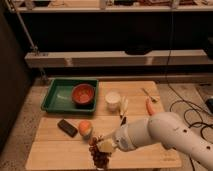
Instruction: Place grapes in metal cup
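Note:
The grapes (99, 157), a small dark red-purple bunch, lie near the wooden table's (55, 150) front edge. My gripper (98, 145) is at the end of the white arm (165, 132) that reaches in from the right, right above and against the grapes. The metal cup (113, 100), short and pale whitish-silver, stands upright at the table's far middle, well behind the gripper. The orange-green fruit (85, 128) sits just left of and behind the gripper.
A green tray (57, 97) at the far left holds an orange bowl (83, 94). A dark flat block (67, 127) lies left of the fruit. A pale banana-like item (123, 106), an orange carrot-like item (149, 106) and a small utensil (149, 94) lie at the far right. Cables (192, 112) lie on the floor at right.

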Robot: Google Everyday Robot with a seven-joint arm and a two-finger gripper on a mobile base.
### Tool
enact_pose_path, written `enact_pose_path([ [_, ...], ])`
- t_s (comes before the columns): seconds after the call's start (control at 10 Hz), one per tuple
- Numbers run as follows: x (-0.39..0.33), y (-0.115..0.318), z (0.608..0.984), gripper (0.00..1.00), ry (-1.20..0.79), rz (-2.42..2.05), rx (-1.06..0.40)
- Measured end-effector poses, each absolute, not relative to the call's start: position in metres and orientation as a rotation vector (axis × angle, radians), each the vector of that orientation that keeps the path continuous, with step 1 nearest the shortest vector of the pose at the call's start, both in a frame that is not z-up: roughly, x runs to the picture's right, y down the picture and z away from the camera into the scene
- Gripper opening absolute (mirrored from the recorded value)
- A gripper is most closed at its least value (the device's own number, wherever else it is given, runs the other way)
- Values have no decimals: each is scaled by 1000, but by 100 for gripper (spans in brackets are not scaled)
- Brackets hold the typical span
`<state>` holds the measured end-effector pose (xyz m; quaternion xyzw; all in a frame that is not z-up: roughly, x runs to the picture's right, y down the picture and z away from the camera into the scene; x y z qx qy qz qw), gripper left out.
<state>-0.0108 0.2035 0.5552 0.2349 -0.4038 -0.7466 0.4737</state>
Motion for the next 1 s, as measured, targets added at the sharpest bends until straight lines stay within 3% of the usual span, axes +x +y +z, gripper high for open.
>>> enact_pose_path([
  [1.0,-15,202,569,0,-1011,-1814,584],
])
